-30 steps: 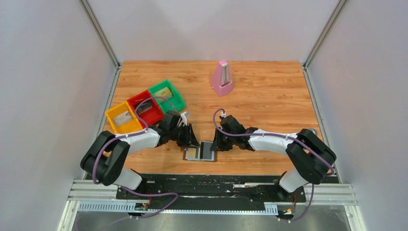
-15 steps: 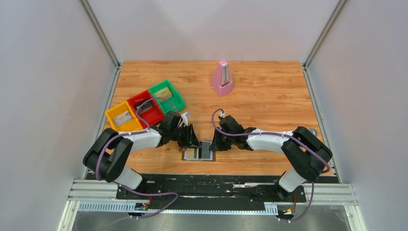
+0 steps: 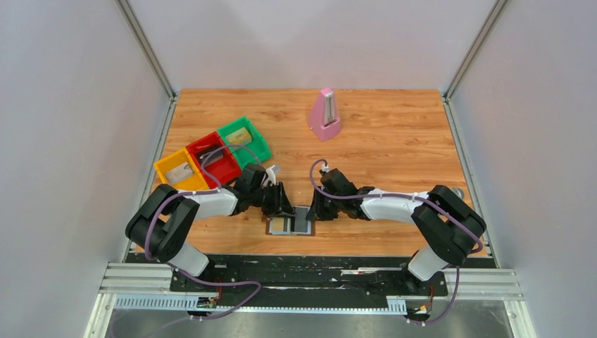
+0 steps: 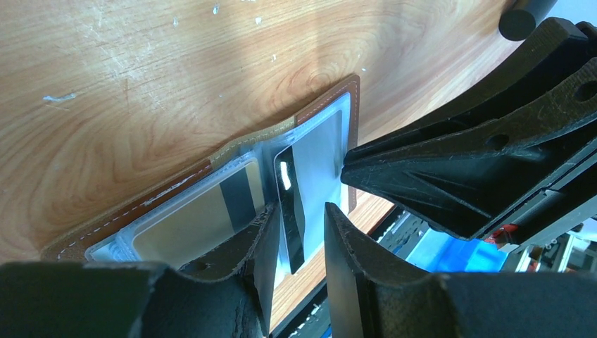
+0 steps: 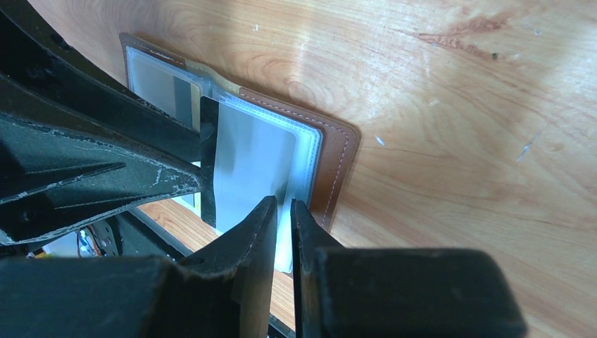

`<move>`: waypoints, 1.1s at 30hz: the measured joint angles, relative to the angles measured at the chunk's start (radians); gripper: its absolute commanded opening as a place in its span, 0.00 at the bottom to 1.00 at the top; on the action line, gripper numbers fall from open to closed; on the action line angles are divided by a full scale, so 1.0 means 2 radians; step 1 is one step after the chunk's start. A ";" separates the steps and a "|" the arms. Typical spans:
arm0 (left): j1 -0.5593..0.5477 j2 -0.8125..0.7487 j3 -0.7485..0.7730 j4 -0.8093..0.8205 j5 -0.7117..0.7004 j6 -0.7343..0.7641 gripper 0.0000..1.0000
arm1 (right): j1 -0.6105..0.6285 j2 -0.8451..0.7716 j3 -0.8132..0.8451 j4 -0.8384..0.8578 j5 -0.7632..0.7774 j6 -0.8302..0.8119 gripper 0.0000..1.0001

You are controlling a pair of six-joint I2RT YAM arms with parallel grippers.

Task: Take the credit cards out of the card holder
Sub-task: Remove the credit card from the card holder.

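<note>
1. At the middle of the surface's (image 3: 394,127) near edge, the holder (image 3: 285,226) lay open and flat. Its fold ran from the near edge toward the far edge, with one leaf on each side.
2. The left end effector (image 4: 300,210) sat low over the fold, angled in from the left edge. Its fingers stood partly apart with the dark card's edge between them. The card lay in the right leaf's sleeve with its edge sticking out toward the fold, one face close against one finger and a gap showing on the other side. I could not tell whether it was truly gripped.
3. The right end effector (image 5: 283,204) faced it from the right edge, its tips at the near rim of the right leaf. Its jaws were drawn nearly together, leaving only a thin slit. They looked pinched on the clear sleeve edge of the holder, beside the silver card (image 5: 253,162).
4. The gold card (image 4: 183,225) lay flat in the left leaf, just beside the left fingers.
5. The relation that mattered was this: the dark card's edge lay directly between the left fingers, its long axis along the fold. The left arm was therefore the nearer one and was already lined up.
6. In my judgement, the next move called for the left jaws to close on the card's faces and draw it out leftward across the fold, while the right arm kept the holder down.
</note>
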State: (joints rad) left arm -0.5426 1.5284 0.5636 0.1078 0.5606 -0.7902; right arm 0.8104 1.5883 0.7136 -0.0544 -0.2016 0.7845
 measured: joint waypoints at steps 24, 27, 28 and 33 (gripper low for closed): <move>0.001 0.002 0.002 -0.014 -0.001 -0.019 0.00 | -0.005 0.005 -0.006 0.018 -0.005 0.003 0.09; 0.001 -0.002 0.010 -0.039 -0.011 -0.013 0.00 | -0.007 0.004 -0.008 0.018 -0.005 0.003 0.09; 0.001 -0.004 0.013 -0.048 -0.015 -0.010 0.00 | -0.008 0.004 -0.009 0.019 -0.004 0.003 0.09; 0.001 -0.018 0.029 -0.087 -0.032 0.014 0.00 | -0.009 0.004 -0.010 0.021 -0.006 0.004 0.09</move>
State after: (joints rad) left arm -0.5411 1.4929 0.6220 -0.0658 0.4965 -0.7616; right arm 0.7933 1.5970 0.6926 -0.0124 -0.2131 0.7921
